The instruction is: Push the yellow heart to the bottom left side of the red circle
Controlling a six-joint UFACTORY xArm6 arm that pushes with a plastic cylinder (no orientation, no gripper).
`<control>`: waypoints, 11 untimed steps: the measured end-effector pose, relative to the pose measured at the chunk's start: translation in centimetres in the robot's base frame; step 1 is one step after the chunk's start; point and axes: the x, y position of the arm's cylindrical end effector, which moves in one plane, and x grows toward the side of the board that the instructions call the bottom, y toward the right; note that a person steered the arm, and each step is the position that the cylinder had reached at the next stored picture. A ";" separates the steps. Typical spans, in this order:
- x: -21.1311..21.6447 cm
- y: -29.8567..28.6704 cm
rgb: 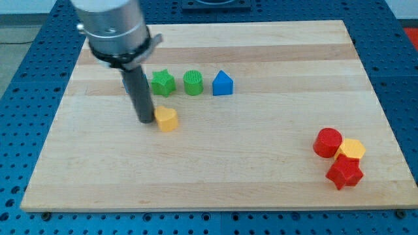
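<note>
You see no jaws here: the arm ends in a straight dark rod, held upright, and my tip (145,121) touches the left side of the yellow heart (168,119), left of the table's (261,163) centre. The red circle (327,141) sits well apart, near the bottom right corner, touching a yellow block (353,149) and a red block (344,172). Behind the heart stand a green star (162,83), a green cylinder (193,83) and a blue block (223,83).
</note>
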 end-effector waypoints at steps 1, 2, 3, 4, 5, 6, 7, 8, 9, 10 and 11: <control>1.9 5.0; 4.1 10.3; 4.8 14.1; 4.8 16.2; 4.9 19.2; 5.5 20.9; 6.1 22.0; 6.8 23.1; 6.9 23.5; 6.9 23.5; 4.8 22.1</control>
